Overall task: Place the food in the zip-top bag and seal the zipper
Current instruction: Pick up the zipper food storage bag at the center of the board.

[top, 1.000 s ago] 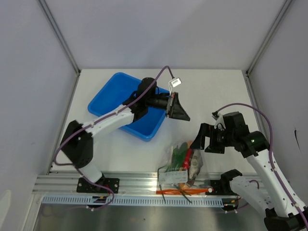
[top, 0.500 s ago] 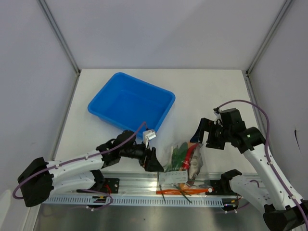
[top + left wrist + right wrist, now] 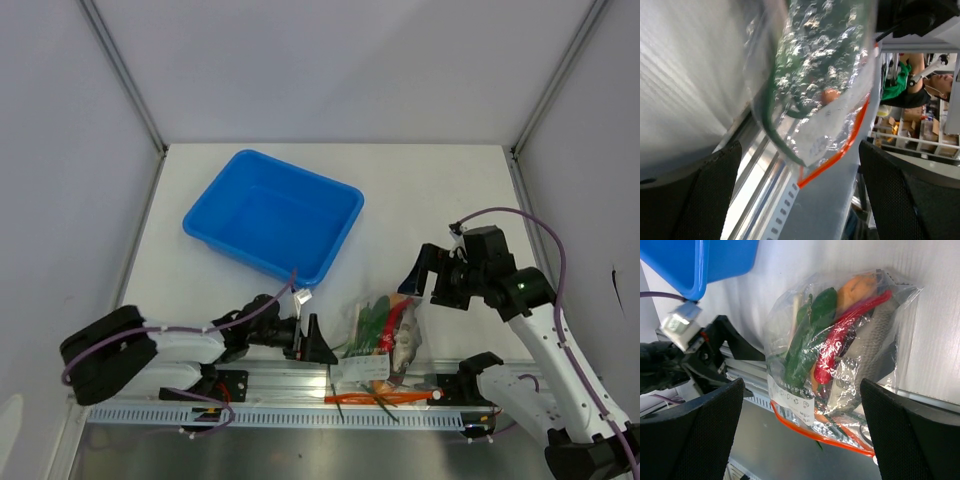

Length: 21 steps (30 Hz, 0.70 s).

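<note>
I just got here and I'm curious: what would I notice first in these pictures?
The clear zip-top bag, stuffed with toy food with a red chili brightest, lies at the near edge of the table between the open left gripper and open right gripper. Farther back, left of centre, sits a big blue tray.

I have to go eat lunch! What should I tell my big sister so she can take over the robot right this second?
Left gripper: open, holding nothing, low beside the left side of the zip-top bag.
Right gripper: open, holding nothing, hovers by the bag's far end.
Things: the bag lies at the near edge of the table. The red chili, green pods and grey piece are inside it.
Done: the food looks bagged.
Left: the zipper. I can't tell if it's sealed, and a thin green stem seems to poke past it. Probably tuck that in, then press it shut.
</note>
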Tool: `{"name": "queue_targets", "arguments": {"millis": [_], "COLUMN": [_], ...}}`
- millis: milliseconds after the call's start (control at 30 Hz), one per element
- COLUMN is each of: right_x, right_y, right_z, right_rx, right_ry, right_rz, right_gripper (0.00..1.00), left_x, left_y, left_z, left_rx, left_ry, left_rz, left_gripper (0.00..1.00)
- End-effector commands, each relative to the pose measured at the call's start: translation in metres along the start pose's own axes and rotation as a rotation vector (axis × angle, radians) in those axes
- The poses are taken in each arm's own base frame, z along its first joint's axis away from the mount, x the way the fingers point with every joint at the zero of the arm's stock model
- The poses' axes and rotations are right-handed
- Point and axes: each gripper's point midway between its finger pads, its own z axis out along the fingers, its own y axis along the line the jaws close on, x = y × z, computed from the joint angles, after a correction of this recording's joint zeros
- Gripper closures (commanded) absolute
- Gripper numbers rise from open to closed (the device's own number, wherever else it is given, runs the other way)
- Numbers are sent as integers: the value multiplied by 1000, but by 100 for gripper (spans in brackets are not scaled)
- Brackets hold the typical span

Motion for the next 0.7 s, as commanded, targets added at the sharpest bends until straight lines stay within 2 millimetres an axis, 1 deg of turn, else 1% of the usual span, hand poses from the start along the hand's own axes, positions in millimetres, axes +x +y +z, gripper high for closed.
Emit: {"name": "queue_targets", "arguments": {"millis": [0,33,67,133,167,200,233,267,300,367,400,433,500,533,600,633,667], "right_x": [-11,-11,-12,-11,-11,-10,-10,-9,-8,-6,-6,-6,-7,-7,-8,-10,-11], "right_y": [6,6,7,5,4,4,3,3,2,2,1,2,5,6,8,9,10], "right_z": [-7,-8,-9,-11,-12,-13,-13,-15,-16,-17,-18,-19,-21,-21,-21,-21,-21], "right_rx": [-21,-21,-23,-13,-14,-11,-10,-14,-10,-9,-7,-10,-25,-30,-39,-41,-43], "right_ry": [-49,-50,-54,-56,-58,-59,-60,-64,-65,-69,-67,-71,-83,-84,-83,-85,-85], "right_rz": [-29,-30,-36,-31,-30,-29,-26,-25,-26,-24,-19,-18,-17,-17,-19,-21,-22], "right_gripper": [0,1,1,1,1,1,1,1,1,1,1,1,1,1,1,1,1], "left_x": [0,2,7,15,9,16,17,15,24,29,26,24,26,24,23,24,24], "left_y": [-18,-24,-16,-18,-31,-25,-29,-50,-37,-37,-44,-46,-36,-39,-39,-43,-46], "left_z": [8,9,13,12,10,14,15,9,15,17,15,13,12,12,14,15,16], "left_rx": [111,152,139,178,255,246,277,378,333,328,350,354,303,314,304,312,318], "left_ry": [29,46,70,99,82,115,124,122,162,173,154,136,117,110,102,104,106], "left_rz": [-110,-107,-140,-191,-156,-213,-220,-194,-247,-242,-222,-211,-222,-195,-191,-177,-169], "left_gripper": [1,1,1,1,7,11,16,25,28,29,29,31,42,54,62,76,82]}}
